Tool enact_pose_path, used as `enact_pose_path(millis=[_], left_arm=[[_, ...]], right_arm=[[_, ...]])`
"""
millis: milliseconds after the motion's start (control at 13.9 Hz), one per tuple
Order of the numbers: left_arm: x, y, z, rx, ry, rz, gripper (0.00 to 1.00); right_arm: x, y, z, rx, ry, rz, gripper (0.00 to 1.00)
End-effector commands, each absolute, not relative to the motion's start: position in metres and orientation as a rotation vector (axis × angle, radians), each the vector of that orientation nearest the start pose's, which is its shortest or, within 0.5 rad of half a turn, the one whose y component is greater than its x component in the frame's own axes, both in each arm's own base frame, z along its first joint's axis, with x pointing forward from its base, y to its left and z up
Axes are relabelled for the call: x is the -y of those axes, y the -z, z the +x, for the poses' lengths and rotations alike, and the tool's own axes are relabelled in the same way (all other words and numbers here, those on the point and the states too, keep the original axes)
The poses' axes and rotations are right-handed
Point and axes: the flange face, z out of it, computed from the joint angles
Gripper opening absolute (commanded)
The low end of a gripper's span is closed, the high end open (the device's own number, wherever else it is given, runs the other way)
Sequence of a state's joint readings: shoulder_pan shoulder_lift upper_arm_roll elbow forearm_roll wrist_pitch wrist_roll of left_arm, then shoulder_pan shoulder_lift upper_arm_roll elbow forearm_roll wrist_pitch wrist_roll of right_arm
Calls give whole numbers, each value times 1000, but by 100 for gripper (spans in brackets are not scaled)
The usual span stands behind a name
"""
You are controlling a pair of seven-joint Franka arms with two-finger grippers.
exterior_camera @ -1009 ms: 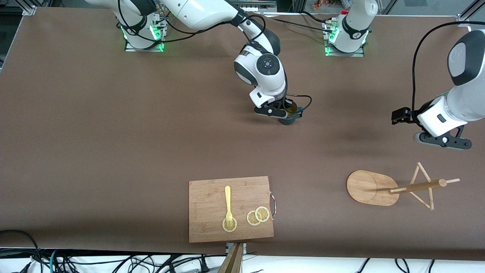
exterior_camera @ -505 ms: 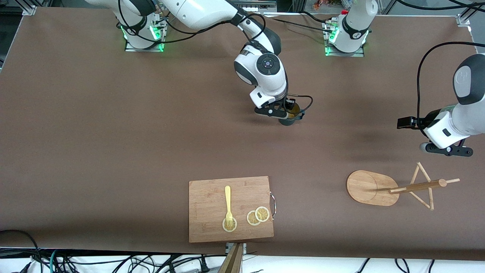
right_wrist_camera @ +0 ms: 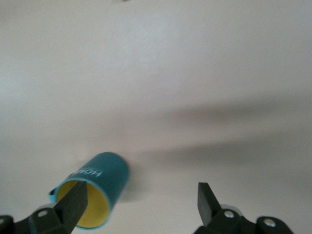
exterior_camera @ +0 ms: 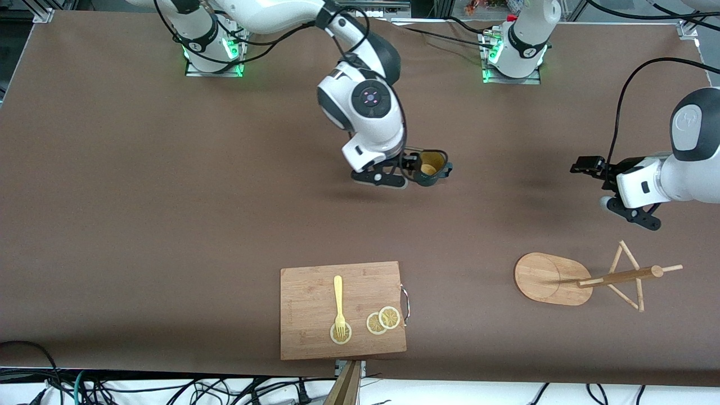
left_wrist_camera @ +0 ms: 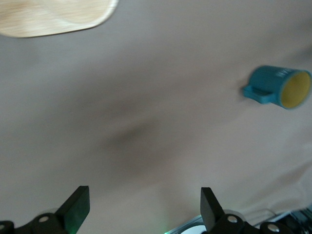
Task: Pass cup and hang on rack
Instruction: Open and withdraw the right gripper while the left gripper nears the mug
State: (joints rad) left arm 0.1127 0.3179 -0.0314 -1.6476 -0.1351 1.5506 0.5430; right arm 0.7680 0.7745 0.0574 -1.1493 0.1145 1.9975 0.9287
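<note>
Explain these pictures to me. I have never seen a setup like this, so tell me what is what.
Two white robot arms are bolted along one edge of a brown table. The right arm and the left arm each end in a two-fingered pincer.

The large picture comes from a high camera facing the robots. The two smaller pictures come from cameras on the arms' wrists, looking past the fingers.

A teal cup stands near the middle of the table. The right pincer is open close beside it and is not gripping it. The left pincer is also open. It holds nothing and hangs over bare table toward its own end.

Nearer the front camera are a bamboo rack and a wooden board. The board carries a fork and lemon slices.
</note>
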Motion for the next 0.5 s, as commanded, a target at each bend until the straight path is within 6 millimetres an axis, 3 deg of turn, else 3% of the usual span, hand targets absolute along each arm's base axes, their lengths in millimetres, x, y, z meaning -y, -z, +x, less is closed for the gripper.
enact_pose_path(millis=[0, 216, 433], left_arm=[[-24, -394, 598, -1019, -550, -3299, 100], [-22, -364, 597, -1420, -300, -3285, 100], [-12, -335, 593, -1625, -30, -3284, 100]], right_arm=[[-506, -385, 556, -93, -110, -2994, 100], [-437, -412, 595, 96, -113, -3032, 100], [-360, -443, 627, 246, -123, -3057, 100]])
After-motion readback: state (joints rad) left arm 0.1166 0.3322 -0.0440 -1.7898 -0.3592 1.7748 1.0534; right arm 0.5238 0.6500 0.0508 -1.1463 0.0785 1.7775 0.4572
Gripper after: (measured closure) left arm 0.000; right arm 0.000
